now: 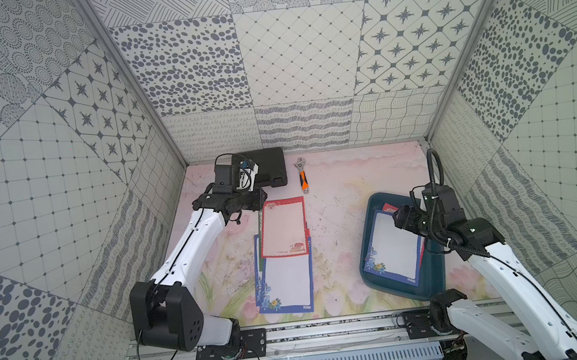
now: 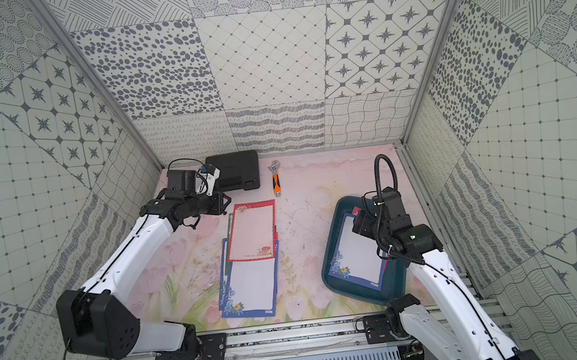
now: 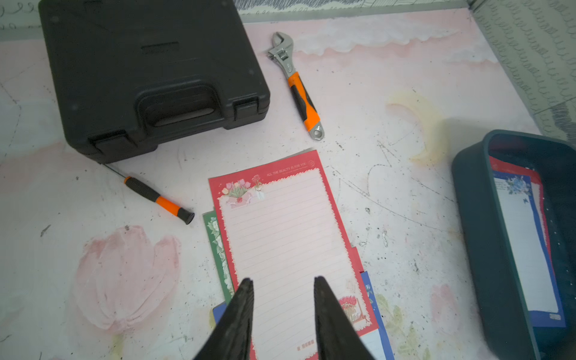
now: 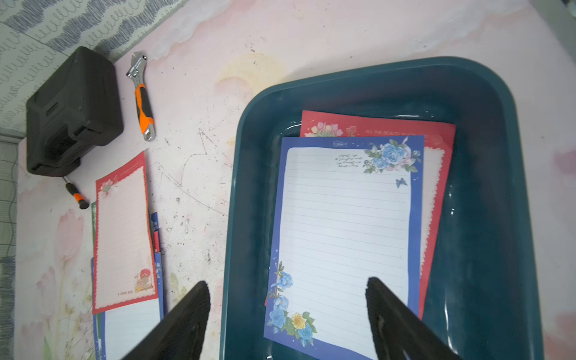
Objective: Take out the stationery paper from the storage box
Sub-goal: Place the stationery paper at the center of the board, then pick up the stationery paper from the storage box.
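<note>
In the storage box, stationery paper (image 4: 343, 233) lies beneath right gripper (image 4: 286, 282).

I am working in a robot lab test cell: grey patterned panels (image 1: 302, 53) stand around three sides of a pink floral mat (image 1: 339, 219), and an aluminium rail (image 1: 333, 327) with bolted arm mounts (image 1: 253, 340) runs along the mat's near edge.

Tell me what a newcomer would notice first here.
First comes the bright pile of flower-bordered paper at mid-table, with a red sheet on top. Next is the teal box on the right, holding a blue sheet, with the right tool open above it. At the back lie a black case and an orange-handled wrench.
</note>
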`<state>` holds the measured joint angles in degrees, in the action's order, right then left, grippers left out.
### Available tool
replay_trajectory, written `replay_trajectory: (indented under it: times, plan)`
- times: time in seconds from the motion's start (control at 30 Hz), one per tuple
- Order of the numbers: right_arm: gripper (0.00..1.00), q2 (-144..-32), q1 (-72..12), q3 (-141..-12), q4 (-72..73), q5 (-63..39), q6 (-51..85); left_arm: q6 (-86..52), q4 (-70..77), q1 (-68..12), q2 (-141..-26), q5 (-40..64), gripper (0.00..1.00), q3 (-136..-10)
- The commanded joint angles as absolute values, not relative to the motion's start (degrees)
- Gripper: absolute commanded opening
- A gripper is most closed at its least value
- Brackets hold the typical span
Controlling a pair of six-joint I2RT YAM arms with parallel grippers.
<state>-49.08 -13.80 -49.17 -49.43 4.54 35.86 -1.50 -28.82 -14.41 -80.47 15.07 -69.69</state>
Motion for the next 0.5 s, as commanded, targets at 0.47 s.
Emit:
replay_trajectory:
  times: [0.47]
  plan:
    - [0.75, -47.6, -13.0, -45.4, -49.0, 11.6, 38.4, 7.7, -21.6, -33.5, -73.5, 17.3, 0.34, -65.2]
